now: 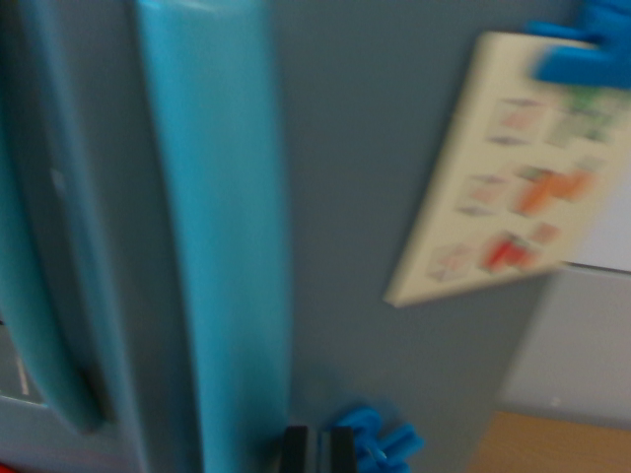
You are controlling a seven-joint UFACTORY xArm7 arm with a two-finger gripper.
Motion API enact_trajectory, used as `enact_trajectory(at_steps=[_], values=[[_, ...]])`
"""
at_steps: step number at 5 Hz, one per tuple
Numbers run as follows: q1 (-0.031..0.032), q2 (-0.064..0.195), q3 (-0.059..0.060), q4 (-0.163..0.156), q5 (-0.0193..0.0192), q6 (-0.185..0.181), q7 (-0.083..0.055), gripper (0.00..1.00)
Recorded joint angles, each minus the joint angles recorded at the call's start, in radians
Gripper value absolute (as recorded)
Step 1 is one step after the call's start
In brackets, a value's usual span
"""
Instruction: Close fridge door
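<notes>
A blurred close view from the wrist camera shows the grey fridge door filling most of the picture, directly ahead of the camera and very near. A long turquoise handle runs upright down the door, left of centre, its long axis going from the top edge to the bottom edge. At the bottom edge, just to the wrist view's right of the handle's lower end, two dark fingertips of the tool poke into view, close together with only a thin gap showing; whether they touch the door cannot be told. The door lies straight in front of the tool, so a forward push looks like the move that would shut it. A cream card with small coloured pictures hangs tilted on the door at upper right under a blue clip. Another blue clip sits beside the fingertips. No containers are visible.
</notes>
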Motion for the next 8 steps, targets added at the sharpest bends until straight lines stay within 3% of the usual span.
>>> enact_trajectory(at_steps=[1,2,3,4,5,6,7,8], values=[[0.0000,0.058,0.028,0.043,0.0000,0.000,0.000,1.00],[0.0000,0.058,0.028,0.043,0.0000,0.000,0.000,1.00],[0.0000,0.111,0.055,0.079,0.0000,0.000,0.000,1.00],[0.0000,0.111,0.055,0.079,0.0000,0.000,0.000,1.00],[0.0000,0.167,0.069,0.123,0.0000,-0.001,0.000,1.00],[0.0000,0.167,0.069,0.123,0.0000,-0.001,0.000,1.00],[0.0000,0.225,0.078,0.176,0.0000,-0.001,0.000,1.00],[0.0000,0.225,0.078,0.176,0.0000,-0.001,0.000,1.00]])
